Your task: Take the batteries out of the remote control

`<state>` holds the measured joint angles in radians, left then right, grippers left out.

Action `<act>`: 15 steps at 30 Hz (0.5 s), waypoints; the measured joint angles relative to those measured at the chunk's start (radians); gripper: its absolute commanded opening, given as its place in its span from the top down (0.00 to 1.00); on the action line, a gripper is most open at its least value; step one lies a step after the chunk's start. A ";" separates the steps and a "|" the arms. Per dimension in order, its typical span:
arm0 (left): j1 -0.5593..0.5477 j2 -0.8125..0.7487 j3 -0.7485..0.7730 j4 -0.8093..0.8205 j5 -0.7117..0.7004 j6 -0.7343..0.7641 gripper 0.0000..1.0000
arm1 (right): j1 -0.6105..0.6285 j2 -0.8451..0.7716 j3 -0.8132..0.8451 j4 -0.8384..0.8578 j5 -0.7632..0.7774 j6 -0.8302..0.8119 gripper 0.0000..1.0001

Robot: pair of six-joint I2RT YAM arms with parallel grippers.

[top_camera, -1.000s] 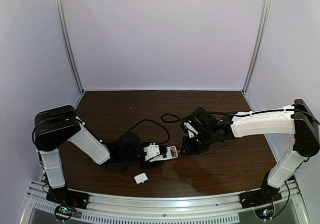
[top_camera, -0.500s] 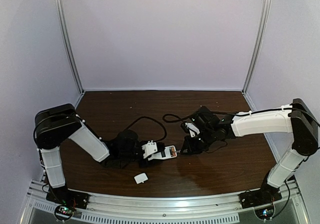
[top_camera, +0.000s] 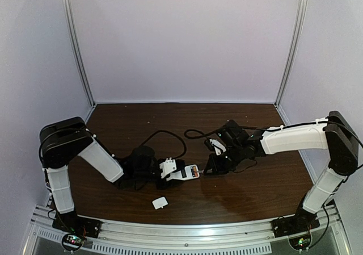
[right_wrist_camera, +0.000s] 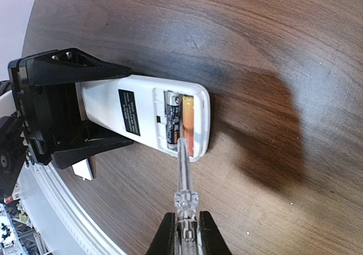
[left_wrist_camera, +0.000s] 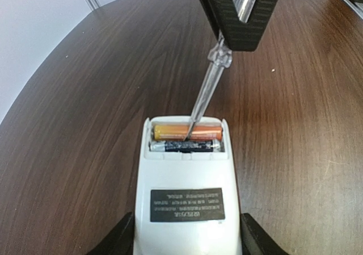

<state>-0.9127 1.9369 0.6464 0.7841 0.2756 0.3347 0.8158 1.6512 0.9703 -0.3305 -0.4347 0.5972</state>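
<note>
The white remote control [left_wrist_camera: 186, 192] is held back-up above the table, its battery bay open. My left gripper [top_camera: 170, 172] is shut on its sides. Two batteries sit in the bay: an orange-copper one [left_wrist_camera: 187, 132] and a dark one [left_wrist_camera: 184, 146]. They also show in the right wrist view, the orange one [right_wrist_camera: 188, 124] beside the dark one [right_wrist_camera: 173, 121]. My right gripper [right_wrist_camera: 186, 232] is shut on a clear-handled screwdriver [right_wrist_camera: 184, 175], whose tip rests between the two batteries. The screwdriver also shows in the left wrist view [left_wrist_camera: 207, 93].
The small white cover piece [top_camera: 159, 203] lies near the front edge, also in the right wrist view [right_wrist_camera: 84, 168]. Black cables [top_camera: 170, 138] loop over the table behind the grippers. A metal rail [top_camera: 170, 238] runs along the near edge.
Both grippers and the remote have shifted slightly left. The screwdriver tip has stayed at the battery bay.
</note>
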 measured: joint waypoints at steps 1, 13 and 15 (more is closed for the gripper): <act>0.001 0.000 0.000 0.000 0.002 0.000 1.00 | 0.000 0.000 0.000 0.001 -0.002 0.000 1.00; 0.011 0.003 0.002 0.000 0.015 -0.008 1.00 | -0.010 0.010 0.000 0.011 -0.023 0.018 1.00; 0.011 0.003 0.002 0.000 0.013 -0.008 1.00 | -0.010 0.010 0.006 0.003 -0.019 0.018 1.00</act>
<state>-0.9020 1.9396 0.6479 0.7845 0.2890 0.3264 0.8062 1.6615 0.9760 -0.3271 -0.4538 0.6147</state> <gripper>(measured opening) 0.570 0.132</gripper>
